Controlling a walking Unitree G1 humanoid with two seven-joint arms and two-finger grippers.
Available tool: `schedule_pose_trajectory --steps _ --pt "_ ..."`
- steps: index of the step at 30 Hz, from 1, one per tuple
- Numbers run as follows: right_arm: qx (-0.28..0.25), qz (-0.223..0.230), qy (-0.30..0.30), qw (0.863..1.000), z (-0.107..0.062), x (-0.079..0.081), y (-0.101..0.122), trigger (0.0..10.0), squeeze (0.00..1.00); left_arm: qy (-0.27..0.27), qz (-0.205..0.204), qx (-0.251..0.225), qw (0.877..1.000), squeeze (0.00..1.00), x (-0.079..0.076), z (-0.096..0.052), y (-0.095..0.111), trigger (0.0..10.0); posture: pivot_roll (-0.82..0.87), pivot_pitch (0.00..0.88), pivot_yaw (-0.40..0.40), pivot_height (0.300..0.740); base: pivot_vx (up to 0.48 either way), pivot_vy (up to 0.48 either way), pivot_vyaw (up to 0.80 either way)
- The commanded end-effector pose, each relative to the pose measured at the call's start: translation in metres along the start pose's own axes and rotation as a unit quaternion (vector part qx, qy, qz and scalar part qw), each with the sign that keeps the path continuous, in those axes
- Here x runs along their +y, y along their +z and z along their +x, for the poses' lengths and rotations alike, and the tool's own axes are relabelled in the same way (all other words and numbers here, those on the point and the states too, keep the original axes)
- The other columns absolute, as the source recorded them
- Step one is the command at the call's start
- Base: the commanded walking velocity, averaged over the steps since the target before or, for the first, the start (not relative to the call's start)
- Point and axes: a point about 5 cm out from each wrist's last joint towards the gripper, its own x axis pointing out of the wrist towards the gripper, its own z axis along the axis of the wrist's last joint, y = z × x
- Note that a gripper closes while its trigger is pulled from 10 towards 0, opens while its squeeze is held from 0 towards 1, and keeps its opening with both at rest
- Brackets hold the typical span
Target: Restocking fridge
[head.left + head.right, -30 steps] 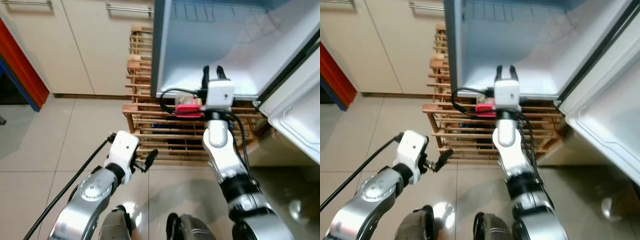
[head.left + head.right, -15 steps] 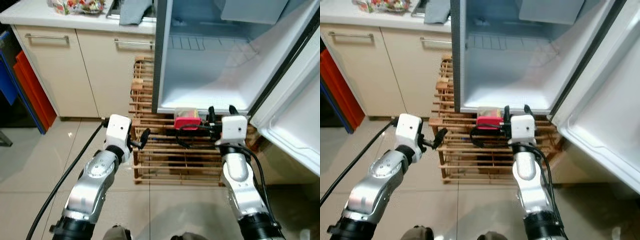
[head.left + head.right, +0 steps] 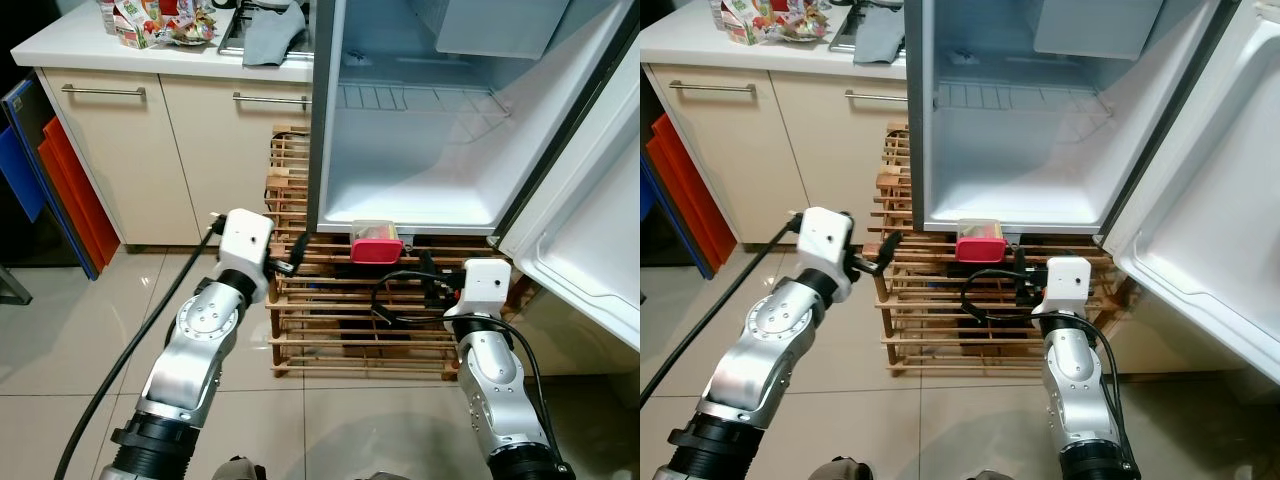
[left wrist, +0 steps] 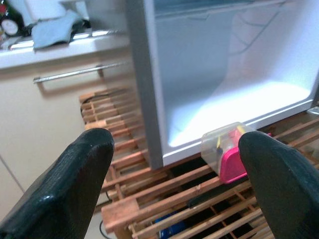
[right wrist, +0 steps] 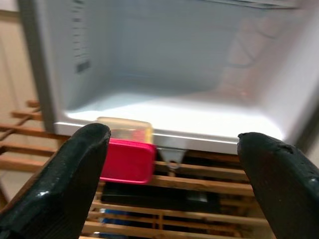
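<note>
Grippers nearest me, two: left gripper [image 3: 290, 267] and right gripper [image 3: 432, 281], both spread wide, grasping nothing. Beyond them I see one slatted wooden rack [image 3: 330, 318], one pink-lidded clear box [image 3: 376, 243] on it below the open fridge [image 3: 410, 150]; its contents unreadable.

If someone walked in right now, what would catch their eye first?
The open fridge with its bright, bare interior, standing on a slatted wooden rack. Next, the clear container with a pink lid sitting on the rack at the fridge's front lip. Both claws hang open in front of it, the left claw beside the fridge's left edge and the right claw below the container.
</note>
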Motion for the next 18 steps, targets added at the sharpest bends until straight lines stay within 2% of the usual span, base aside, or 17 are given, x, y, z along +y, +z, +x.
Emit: schedule_pose_trajectory --steps 1,5,6,7,11,14,18 --pt "-0.005 -0.017 0.013 1.0 -0.001 0.0 0.002 10.0 0.0 -0.007 0.008 -0.004 1.0 0.0 0.0 0.003 0.001 10.0 -0.03 0.0 0.001 0.74 0.0 0.0 0.0" --pt "-0.012 -0.02 0.017 1.0 -0.002 0.0 0.004 10.0 0.0 -0.005 -0.002 0.003 1.0 0.0 0.0 0.003 -0.003 10.0 -0.04 0.0 0.004 0.74 0.0 0.0 0.0" --pt "-0.017 -0.022 0.013 1.0 -0.003 -0.004 0.005 10.0 0.0 -0.004 -0.032 0.014 0.999 0.0 -0.002 0.003 -0.01 10.0 -0.06 0.0 0.005 0.74 0.0 0.0 0.0" --pt "-0.017 -0.022 0.013 1.0 -0.003 -0.004 0.005 10.0 0.0 -0.004 -0.032 0.014 0.999 0.0 -0.002 0.003 -0.01 10.0 -0.06 0.0 0.005 0.74 0.0 0.0 0.0" --pt "-0.021 -0.026 0.007 0.999 -0.004 -0.008 0.007 10.0 0.0 -0.014 -0.05 0.014 0.999 0.0 -0.009 0.006 -0.013 10.0 -0.07 0.0 0.008 0.74 0.302 0.0 0.0" --pt "-0.022 -0.039 0.003 0.999 -0.003 -0.01 0.009 10.0 0.0 -0.032 -0.062 0.003 0.998 0.0 -0.015 0.01 -0.01 10.0 -0.08 0.0 0.009 0.74 0.12 0.405 0.0" --pt "-0.016 -0.041 0.004 0.999 -0.003 -0.012 0.007 10.0 0.0 -0.038 -0.063 0.002 0.997 0.0 -0.015 0.012 -0.01 10.0 -0.08 0.0 0.009 0.74 0.0 0.478 -0.6"
